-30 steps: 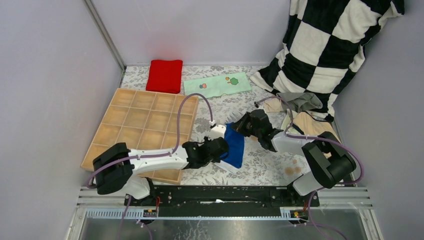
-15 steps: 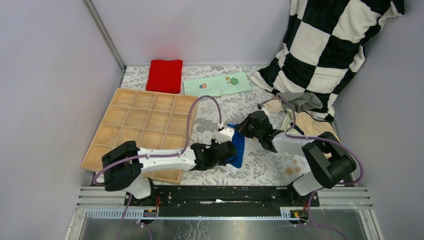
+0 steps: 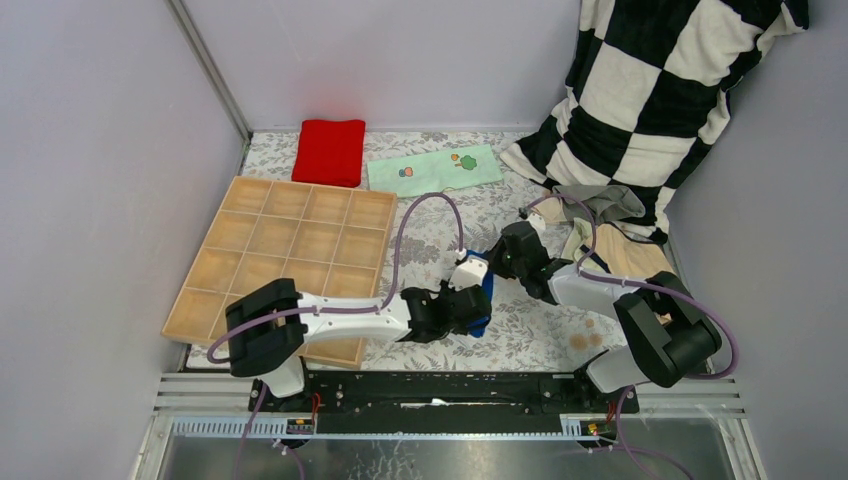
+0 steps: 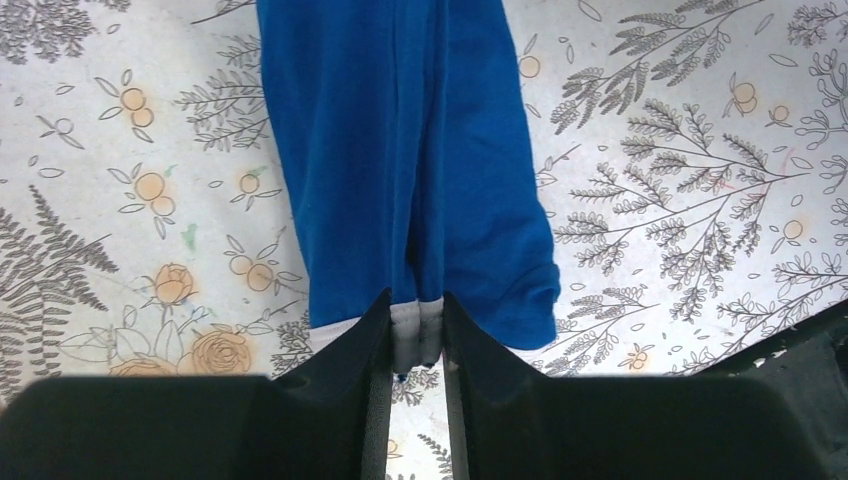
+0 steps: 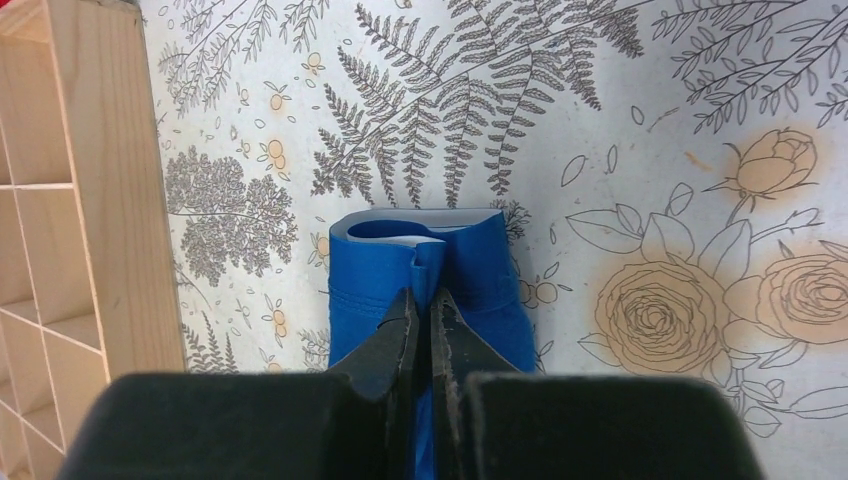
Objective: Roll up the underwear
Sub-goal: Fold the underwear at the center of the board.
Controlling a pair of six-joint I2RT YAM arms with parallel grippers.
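Top external view showed the blue underwear (image 3: 485, 314) on the flower-printed desk (image 3: 540, 335), near its front edge and just right of the wooden tray (image 3: 290, 240); the left end effector (image 3: 472, 303) covered most of it, and the right end effector (image 3: 495, 268) met it from the far side. Left wrist view showed the cloth as a narrow folded strip running away from the camera; its white waistband was nipped between the almost closed fingers (image 4: 470, 345). Right wrist view showed that arm's fingers (image 5: 395, 335) nearly together, pinching a raised fold of blue cloth; the strip's other end showed doubled, white-edged layers. A pile of grey and beige underwear (image 3: 600, 215) lay well apart at the right, beside a checked cloth (image 3: 650, 90); a red cloth (image 3: 329, 150) and a mint cloth (image 3: 435, 168) lay at the back.
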